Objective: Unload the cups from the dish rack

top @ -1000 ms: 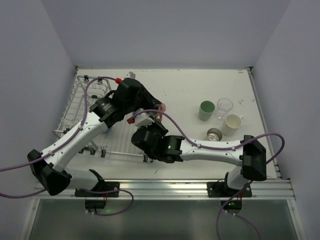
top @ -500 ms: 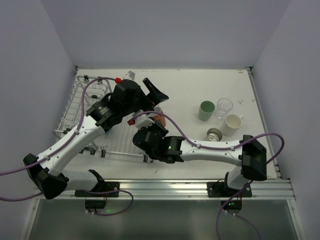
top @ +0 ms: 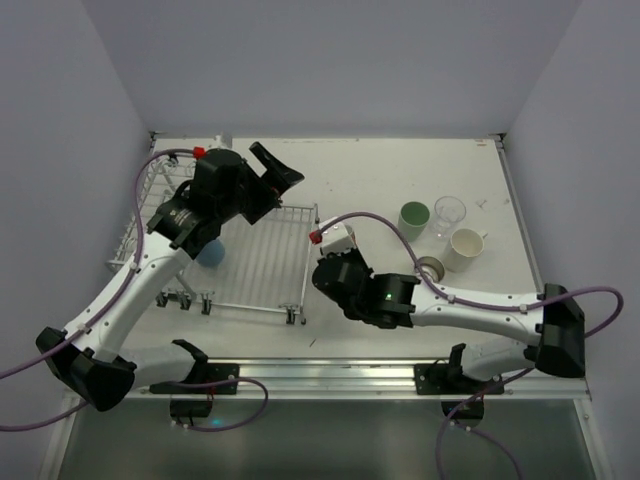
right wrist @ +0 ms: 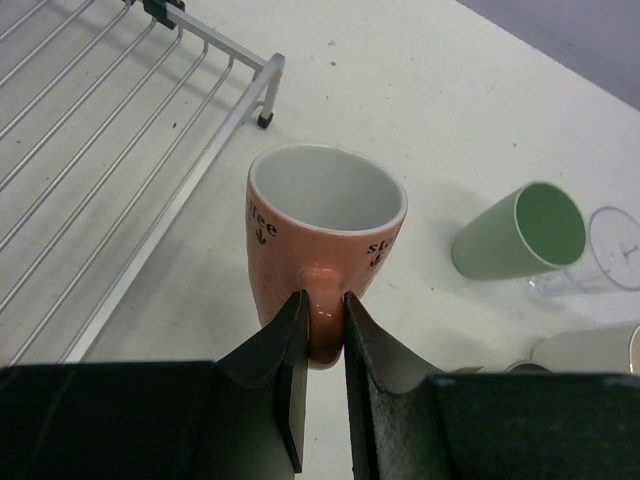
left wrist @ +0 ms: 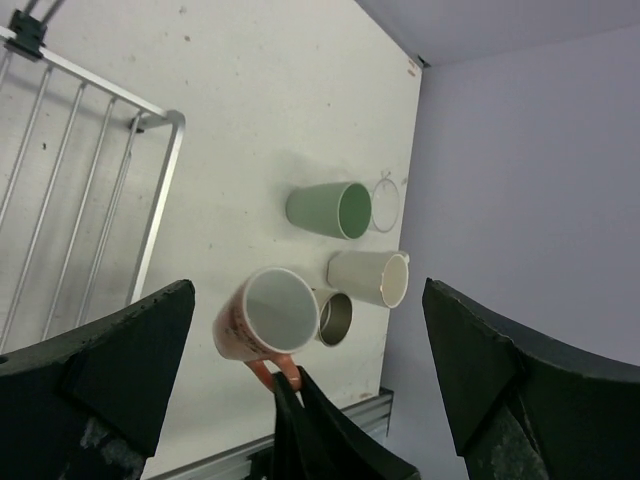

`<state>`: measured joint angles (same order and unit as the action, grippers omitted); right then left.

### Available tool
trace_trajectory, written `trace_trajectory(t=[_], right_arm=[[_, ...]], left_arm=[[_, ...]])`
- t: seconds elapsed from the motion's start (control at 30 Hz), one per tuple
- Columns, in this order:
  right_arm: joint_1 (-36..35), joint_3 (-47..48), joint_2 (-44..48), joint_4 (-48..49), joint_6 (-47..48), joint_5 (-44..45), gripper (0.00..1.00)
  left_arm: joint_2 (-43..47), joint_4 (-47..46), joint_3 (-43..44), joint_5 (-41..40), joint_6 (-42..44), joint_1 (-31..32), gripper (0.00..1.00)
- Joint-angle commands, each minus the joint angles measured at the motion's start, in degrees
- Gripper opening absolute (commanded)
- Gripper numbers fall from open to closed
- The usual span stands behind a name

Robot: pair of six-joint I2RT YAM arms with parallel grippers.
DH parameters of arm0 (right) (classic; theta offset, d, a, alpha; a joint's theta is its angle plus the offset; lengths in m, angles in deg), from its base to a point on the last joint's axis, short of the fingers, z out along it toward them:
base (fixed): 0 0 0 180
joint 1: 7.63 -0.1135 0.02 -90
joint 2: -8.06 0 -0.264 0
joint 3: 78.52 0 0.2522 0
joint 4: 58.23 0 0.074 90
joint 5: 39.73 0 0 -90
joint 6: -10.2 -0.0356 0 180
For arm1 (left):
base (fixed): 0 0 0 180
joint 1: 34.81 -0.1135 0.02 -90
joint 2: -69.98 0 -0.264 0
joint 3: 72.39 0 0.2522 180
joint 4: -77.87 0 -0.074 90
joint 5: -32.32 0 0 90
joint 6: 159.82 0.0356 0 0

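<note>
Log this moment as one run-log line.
left claw: open, empty | right claw: shut on orange mug handle, clear of dish rack | blue cup: in rack

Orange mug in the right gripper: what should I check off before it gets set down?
1. Grip: right gripper pinches the handle of the orange mug. Ok.
2. Mug out of the dish rack: it is past the rack's corner rail. Ok.
3. Left gripper out of the way: open, up over the rack's far side. Ok.
4. Landing spot: bare table shows beside the green cup and clear cup. Ok.
5. Height of the mug above the table: cannot tell.
6. Rack emptied: a blue cup sits in it. Not ok.
</note>
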<state>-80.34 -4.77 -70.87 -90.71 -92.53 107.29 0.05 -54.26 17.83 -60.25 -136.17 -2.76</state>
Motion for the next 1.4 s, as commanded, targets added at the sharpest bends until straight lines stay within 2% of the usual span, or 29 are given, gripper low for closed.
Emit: trace_trajectory(t=[0.0,0.1,0.23,0.4,0.5,0.53,0.57,0.6,0.7,0.73,0.83,1.07,1.17,1.23,1.37], right_arm=[[1.4,-3.5,8.5,1.2,-8.5,-1.5,0.00],[3.3,-7.7,13.6,1.5,-11.8,-3.9,0.00],[7.9,-14.3,20.9,7.3,-14.2,-10.7,0.00],[15.8,-19.3,23.7,12.0,-13.6,-16.0,0.00],[20.1,-19.7,22.3,14.3,-12.2,-19.0,0.00],[20.8,-19.7,21.9,15.9,-11.3,-20.1,0.00],[22.0,-19.6,21.1,16.6,-10.8,-20.4,0.00],[22.2,-19.6,20.6,18.2,-10.0,-20.2,0.00],[23.0,-18.2,17.2,18.3,-7.7,-18.1,0.00],[23.1,-18.0,16.4,18.5,-6.4,-17.6,0.00],[23.7,-17.7,13.9,21.4,-4.9,-15.8,0.00],[24.5,-16.4,10.6,22.5,-4.1,-14.6,0.00],[25.3,-15.3,10.3,22.2,-4.2,-15.3,0.00],[25.9,-14.6,10.1,21.4,-5.2,-16.1,0.00],[26.3,-12.3,10.2,19.1,-8.8,-17.7,0.00]], left_arm=[[1.3,-0.9,0.2,1.0,3.2,-2.3,1.00],[1.1,-1.9,-0.9,1.3,3.3,-2.9,1.00],[0.6,-5.4,-3.2,4.0,4.1,-3.1,1.00],[1.5,-10.1,-8.2,8.7,5.1,-3.0,1.00],[2.6,-13.9,-11.7,12.8,6.1,-3.0,0.90],[2.9,-14.6,-12.2,13.8,7.1,-3.0,0.79],[3.0,-15.3,-13.3,16.2,7.7,-3.0,0.72],[3.1,-17.1,-13.9,17.6,8.4,-3.0,0.58],[2.6,-19.2,-16.1,23.2,11.4,-2.9,0.23],[2.3,-19.6,-16.7,24.0,12.4,-2.7,0.00],[1.7,-22.4,-20.2,26.0,14.7,-0.1,0.00],[-0.2,-25.4,-25.5,22.8,19.8,8.6,0.00],[0.8,-33.2,-31.8,24.4,19.1,10.0,0.00],[0.7,-42.6,-35.0,25.1,17.6,10.8,0.00],[-1.4,-58.2,-41.9,21.3,16.4,12.8,0.00]])
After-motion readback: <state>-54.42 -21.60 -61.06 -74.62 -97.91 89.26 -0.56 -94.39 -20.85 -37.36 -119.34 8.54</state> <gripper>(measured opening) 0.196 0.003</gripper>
